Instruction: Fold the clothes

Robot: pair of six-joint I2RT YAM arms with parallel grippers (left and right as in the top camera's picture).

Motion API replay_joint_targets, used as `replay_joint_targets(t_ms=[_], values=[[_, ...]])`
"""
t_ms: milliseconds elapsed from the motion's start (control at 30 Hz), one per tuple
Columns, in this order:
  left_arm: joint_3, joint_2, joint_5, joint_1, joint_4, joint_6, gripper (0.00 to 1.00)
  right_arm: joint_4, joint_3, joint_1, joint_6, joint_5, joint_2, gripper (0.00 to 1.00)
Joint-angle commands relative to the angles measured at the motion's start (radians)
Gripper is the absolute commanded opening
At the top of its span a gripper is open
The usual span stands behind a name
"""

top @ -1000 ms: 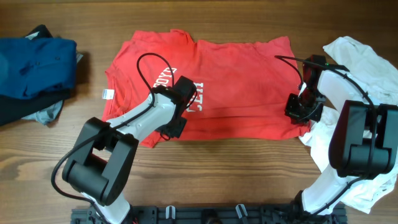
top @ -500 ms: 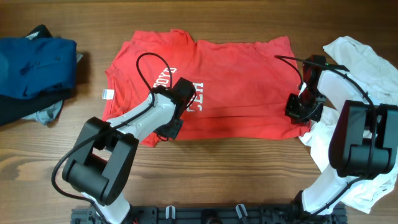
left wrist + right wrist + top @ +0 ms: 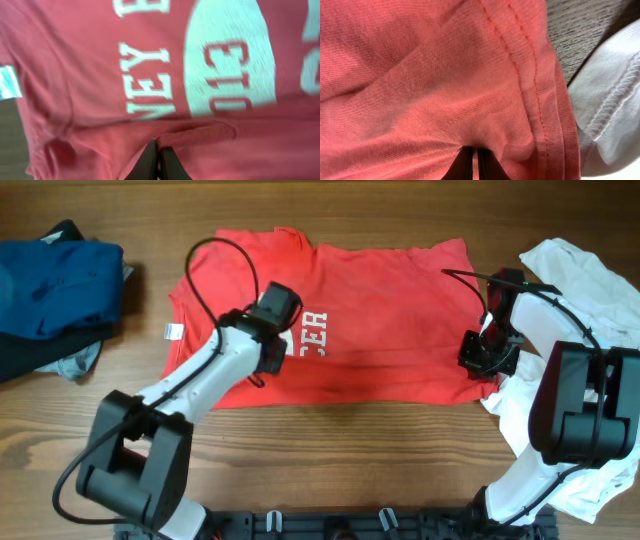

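Note:
A red T-shirt point(image 3: 380, 320) with white lettering lies spread across the middle of the table. My left gripper point(image 3: 272, 352) is shut on a fold of the red T-shirt point(image 3: 165, 75) near its left lower part and holds the fold lifted over the print. My right gripper point(image 3: 478, 358) is shut on the red T-shirt point(image 3: 430, 75) close to its hemmed right edge, next to the white cloth. Both pairs of fingertips, the left point(image 3: 157, 155) and the right point(image 3: 474, 157), pinch red fabric.
A pile of white clothes point(image 3: 580, 290) lies at the right edge, touching the red shirt's hem point(image 3: 610, 110). A dark blue garment point(image 3: 55, 285) lies on other clothes at the far left. A small white tag point(image 3: 172, 331) sits left of the shirt. Bare wood shows along the front.
My left gripper has moved up and left, pulling the shirt's lower left part over the print, so the smaller lettering is now covered by the arm. The right gripper has stayed put.

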Motion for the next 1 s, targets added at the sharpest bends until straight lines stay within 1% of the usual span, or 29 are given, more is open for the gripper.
replay_joint_targets(t_ms=[0,67,167,233,267,333,433,533,700,767,867,967], values=[[0.011,-0.014,-0.018,0.038,0.044,-0.02,0.04,0.06,-0.017,-0.015,-0.002,0.048,0.045,0.06],[0.01,-0.009,-0.01,0.051,0.076,-0.02,0.04,0.06,-0.017,-0.015,-0.002,0.048,0.045,0.06],[0.01,0.021,0.012,0.058,0.106,-0.02,0.1,0.065,-0.017,-0.015,-0.002,0.048,0.045,0.06],[0.01,0.043,0.011,0.058,0.105,-0.02,0.16,0.064,-0.017,-0.015,-0.002,0.048,0.045,0.06],[0.01,0.052,0.011,0.058,0.104,-0.02,0.17,0.063,-0.017,-0.015,-0.003,0.048,0.045,0.06],[0.01,0.057,0.011,0.058,0.08,-0.021,0.18,0.061,-0.017,-0.015,-0.003,0.048,0.045,0.06],[0.01,0.057,0.01,0.058,-0.003,-0.034,0.17,0.062,-0.017,-0.015,-0.003,0.048,0.045,0.06],[0.01,0.057,0.006,0.058,-0.04,-0.09,0.15,0.063,-0.017,-0.015,-0.003,0.048,0.045,0.06],[0.004,0.057,0.003,0.067,-0.086,-0.226,0.13,0.062,-0.017,-0.015,-0.008,0.048,0.045,0.06],[-0.019,0.057,0.004,0.083,-0.067,-0.267,0.13,0.062,-0.017,-0.015,-0.011,0.048,0.045,0.06],[-0.107,0.057,0.004,0.134,-0.012,-0.31,0.14,0.089,-0.017,-0.015,-0.014,0.047,0.045,0.06],[-0.165,0.057,0.018,0.193,-0.008,-0.381,0.15,0.104,-0.017,-0.015,-0.059,-0.032,0.045,0.06]])
